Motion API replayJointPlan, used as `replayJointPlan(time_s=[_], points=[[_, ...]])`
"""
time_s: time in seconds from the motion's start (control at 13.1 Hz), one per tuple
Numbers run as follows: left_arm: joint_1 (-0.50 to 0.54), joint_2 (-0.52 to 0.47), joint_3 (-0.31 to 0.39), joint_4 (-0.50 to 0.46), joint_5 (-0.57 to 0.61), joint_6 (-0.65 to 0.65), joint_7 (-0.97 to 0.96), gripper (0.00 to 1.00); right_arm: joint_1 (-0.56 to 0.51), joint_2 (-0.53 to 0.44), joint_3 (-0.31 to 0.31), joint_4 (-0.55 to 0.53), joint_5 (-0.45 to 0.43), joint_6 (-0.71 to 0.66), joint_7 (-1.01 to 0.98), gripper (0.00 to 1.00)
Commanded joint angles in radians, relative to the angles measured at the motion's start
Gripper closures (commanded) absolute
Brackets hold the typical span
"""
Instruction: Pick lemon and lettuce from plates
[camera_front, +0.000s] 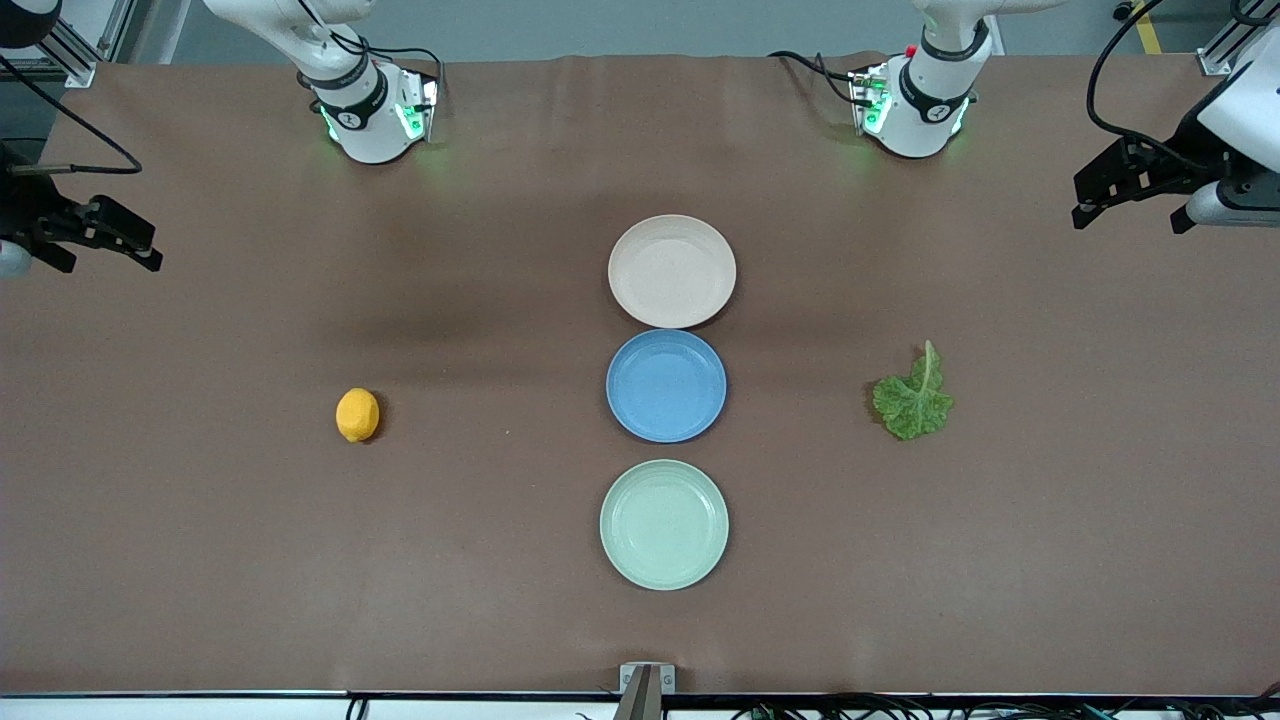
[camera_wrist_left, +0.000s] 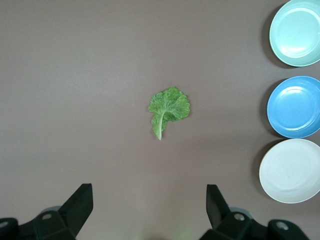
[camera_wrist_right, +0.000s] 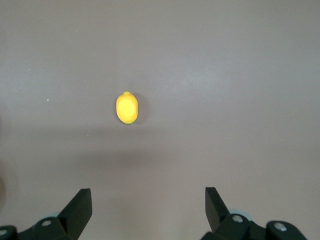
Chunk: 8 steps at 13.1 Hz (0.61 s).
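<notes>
The lemon (camera_front: 357, 414) lies on the bare table toward the right arm's end, on no plate; it also shows in the right wrist view (camera_wrist_right: 127, 107). The lettuce (camera_front: 913, 399) lies flat on the table toward the left arm's end, and shows in the left wrist view (camera_wrist_left: 168, 108). The pinkish-beige plate (camera_front: 671, 270) and the mint green plate (camera_front: 664, 523) hold nothing. My left gripper (camera_front: 1130, 216) (camera_wrist_left: 149, 192) is open and empty, up over the table's left-arm end. My right gripper (camera_front: 105, 258) (camera_wrist_right: 147, 196) is open and empty, up over the right-arm end.
A blue plate (camera_front: 666, 385), also holding nothing, sits between the two task plates in a column down the table's middle. All three plates show at the edge of the left wrist view. A small metal bracket (camera_front: 646, 678) sits at the table's near edge.
</notes>
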Motion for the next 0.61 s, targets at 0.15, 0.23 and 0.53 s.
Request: replayJointPlan(time_s=[0.15, 0.23, 0.53], points=[[0.002, -0.003, -0.006, 0.002, 0.005, 0.006, 0.012, 0.0, -0.017, -0.004, 0.011, -0.003, 0.034, -0.013, 0.0, 0.0], [0.002, -0.003, -0.006, 0.002, 0.005, 0.006, 0.006, 0.0, -0.017, -0.002, 0.011, -0.004, 0.034, -0.015, 0.0, 0.0], [-0.004, -0.001, -0.012, 0.002, 0.008, 0.006, 0.006, 0.0, -0.01, -0.004, 0.011, -0.007, 0.031, -0.025, -0.009, 0.0]])
